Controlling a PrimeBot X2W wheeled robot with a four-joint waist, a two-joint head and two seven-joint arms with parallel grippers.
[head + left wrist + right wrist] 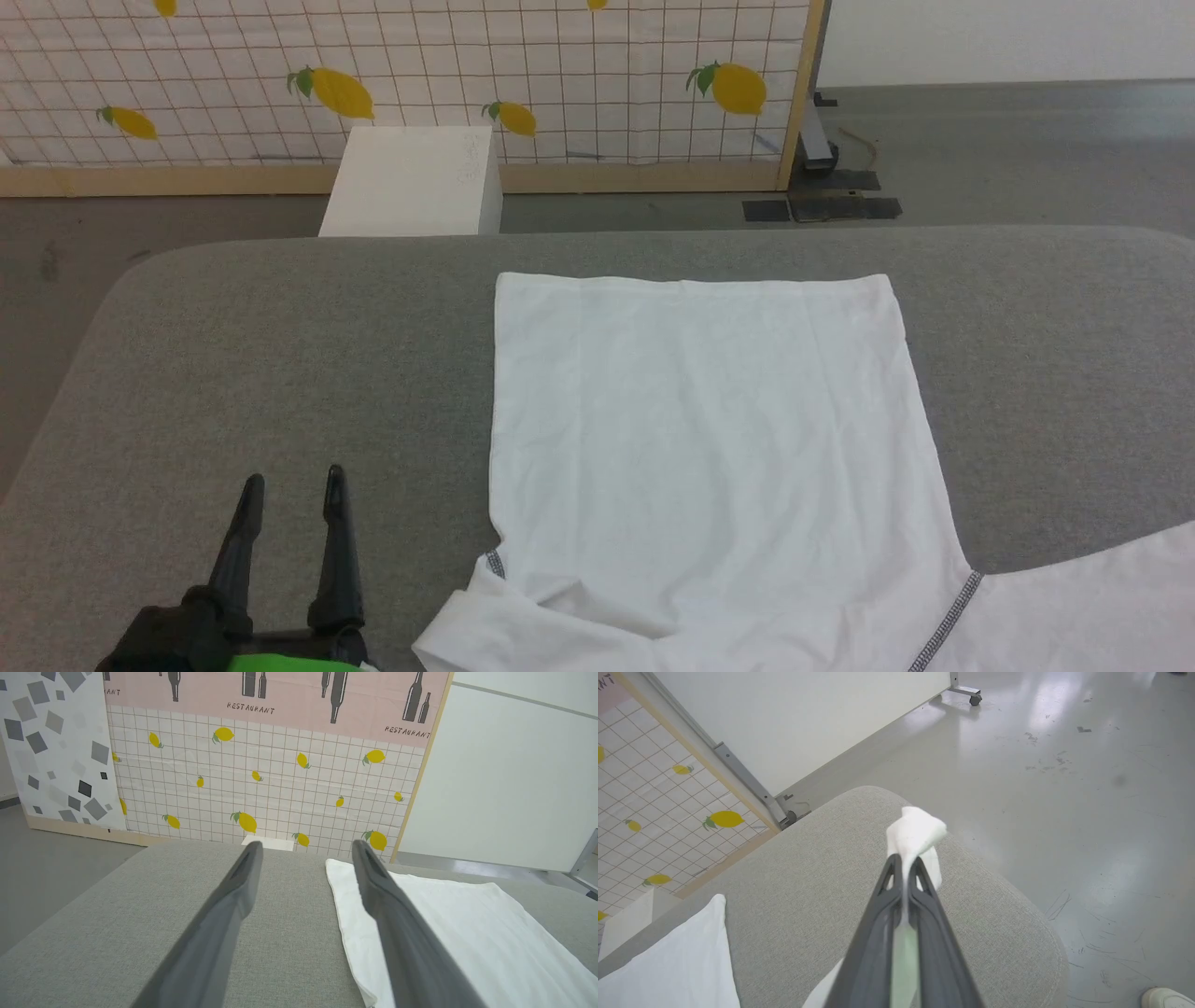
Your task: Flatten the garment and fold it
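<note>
Thin, limp, light fabric expected; best taken at cuffs and hem corners. White long-sleeved shirt (709, 439) laid flat centre-right on grey surface (280, 355), zigzag seam (952, 616) lower right. Right end effector (906, 861) clamped on bunched sleeve end (917, 828); left end effector (293, 478) spread wide, empty

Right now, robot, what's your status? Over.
Left gripper open, empty. Right gripper shut on garment. Its body flat on grey table. White box beyond table, not blocking.
</note>
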